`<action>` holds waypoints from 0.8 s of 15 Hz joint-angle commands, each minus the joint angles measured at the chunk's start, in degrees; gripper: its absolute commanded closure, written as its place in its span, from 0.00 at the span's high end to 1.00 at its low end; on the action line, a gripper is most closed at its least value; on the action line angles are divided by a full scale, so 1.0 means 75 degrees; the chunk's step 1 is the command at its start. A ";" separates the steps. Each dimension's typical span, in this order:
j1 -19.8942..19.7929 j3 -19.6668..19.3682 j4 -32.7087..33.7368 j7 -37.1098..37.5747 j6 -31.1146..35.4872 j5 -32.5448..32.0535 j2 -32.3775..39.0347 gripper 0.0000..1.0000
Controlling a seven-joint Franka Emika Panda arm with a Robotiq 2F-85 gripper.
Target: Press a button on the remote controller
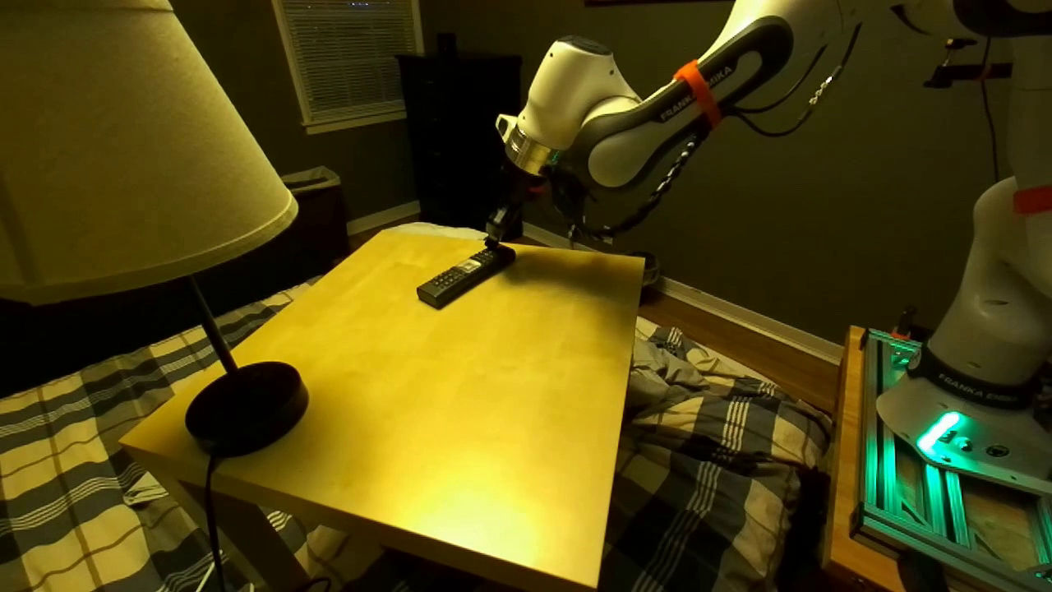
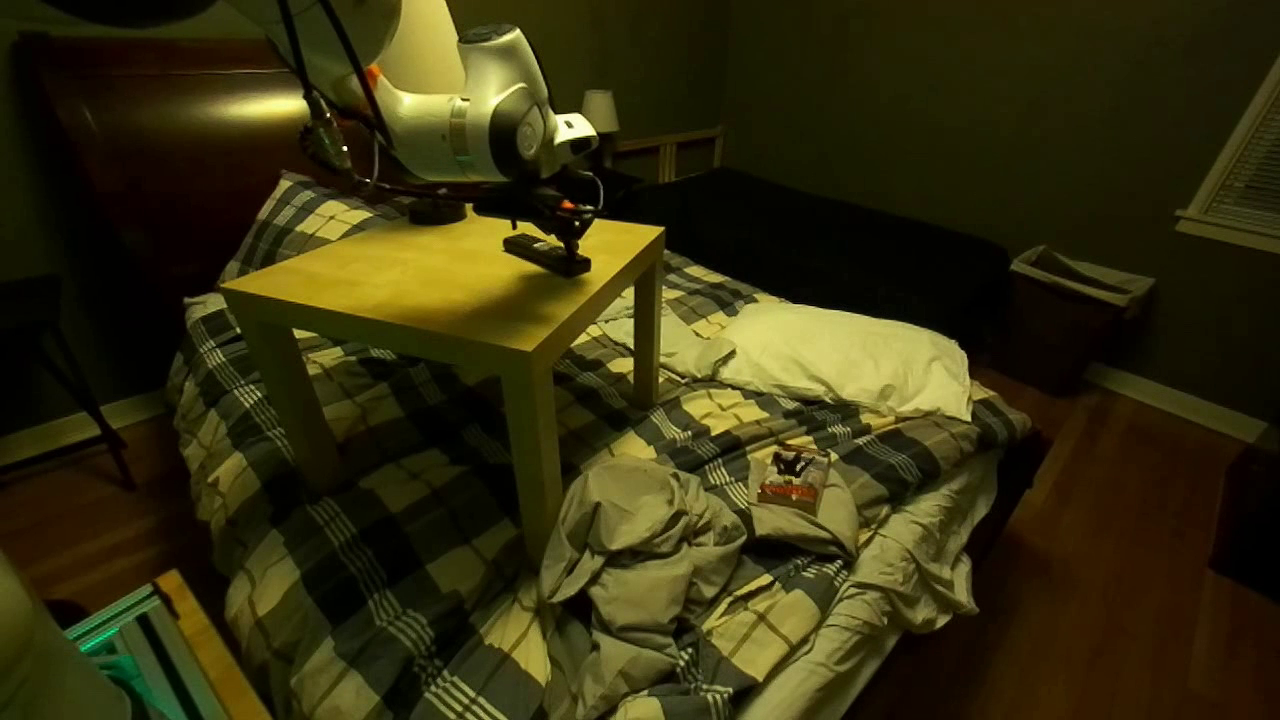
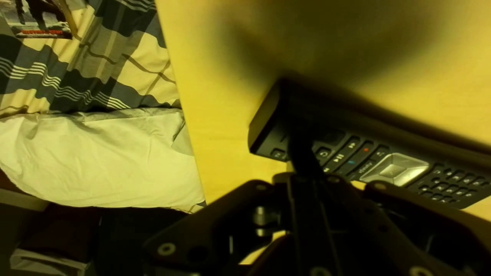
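Note:
The remote controller (image 1: 464, 277) is a slim black bar lying flat, buttons up, near an edge of the yellow tabletop (image 1: 460, 386). It also shows in an exterior view (image 2: 545, 254) and in the wrist view (image 3: 368, 147), with a silver pad and rows of keys. My gripper (image 1: 493, 240) points down over one end of it, also in an exterior view (image 2: 573, 246). In the wrist view the gripper (image 3: 305, 174) has its fingers together with nothing visible between them. The fingers and their shadow hide some buttons at that end. I cannot tell whether the fingertips touch a button.
A lamp with a round black base (image 1: 246, 407) stands at a table corner. The small table sits on a bed with a plaid cover (image 2: 430, 540). A white pillow (image 2: 840, 350), crumpled cloth (image 2: 650, 540) and a picture-covered case (image 2: 795, 478) lie on the bed.

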 commanded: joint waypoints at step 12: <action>-0.0137 0.0188 -0.0289 0.0099 -0.0103 0.0473 0.0136 0.00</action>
